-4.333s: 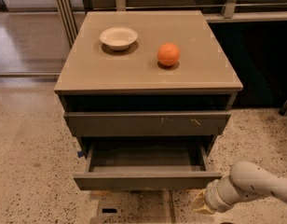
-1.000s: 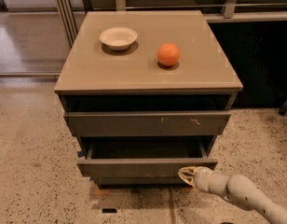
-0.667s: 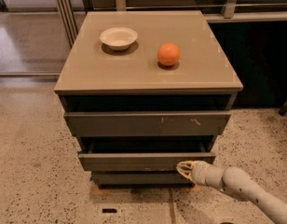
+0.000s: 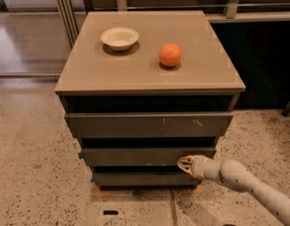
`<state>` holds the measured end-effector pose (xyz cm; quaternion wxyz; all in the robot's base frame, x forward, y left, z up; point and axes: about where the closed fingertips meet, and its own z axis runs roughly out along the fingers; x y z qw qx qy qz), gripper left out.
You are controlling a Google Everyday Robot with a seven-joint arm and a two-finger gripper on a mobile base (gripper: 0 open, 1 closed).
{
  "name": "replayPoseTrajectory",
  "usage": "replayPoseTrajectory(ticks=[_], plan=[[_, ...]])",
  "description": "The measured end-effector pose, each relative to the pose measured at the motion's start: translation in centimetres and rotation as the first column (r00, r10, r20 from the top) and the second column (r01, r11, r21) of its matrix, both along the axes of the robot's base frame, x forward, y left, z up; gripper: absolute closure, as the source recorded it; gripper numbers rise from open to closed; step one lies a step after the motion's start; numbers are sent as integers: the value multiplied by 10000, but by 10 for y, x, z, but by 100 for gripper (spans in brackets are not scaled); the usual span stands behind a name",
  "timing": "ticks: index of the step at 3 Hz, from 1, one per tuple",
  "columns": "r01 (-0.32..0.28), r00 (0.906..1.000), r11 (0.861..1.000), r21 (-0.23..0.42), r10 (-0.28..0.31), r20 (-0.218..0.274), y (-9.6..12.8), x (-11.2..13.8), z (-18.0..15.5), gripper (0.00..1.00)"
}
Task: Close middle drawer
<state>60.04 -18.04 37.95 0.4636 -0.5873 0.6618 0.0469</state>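
Now the tool (image 4: 185, 163) rests against the right front of the middle drawer (image 4: 135, 157).

Tool (image 4: 185, 163) seemingly touching middle drawer (image 4: 135, 157) front.

Cabinet (image 4: 149, 76) stands mid-view on the floor (image 4: 32, 182). On its top, bowl (image 4: 119, 37) sits toward the back left. Orange (image 4: 170, 54) is right of it and a bit nearer the front, the two apart. Three drawers are stacked in the front face. Top drawer (image 4: 149, 125) juts out furthest. Middle drawer (image 4: 135, 156) is just under it, set further back. Bottom drawer (image 4: 140, 178) is lowest and further back again. My gripper (image 4: 185, 163) is at the right part of the middle drawer's front panel, against it. My arm (image 4: 244, 180) runs from there to the lower right, in front of the cabinet, over the floor.
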Motion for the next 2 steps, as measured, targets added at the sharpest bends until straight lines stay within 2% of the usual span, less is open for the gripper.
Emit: replayPoseTrajectory(ticks=[2], plan=[[-210,9996,9998,-29,209,-162,4,-2,0,100]])
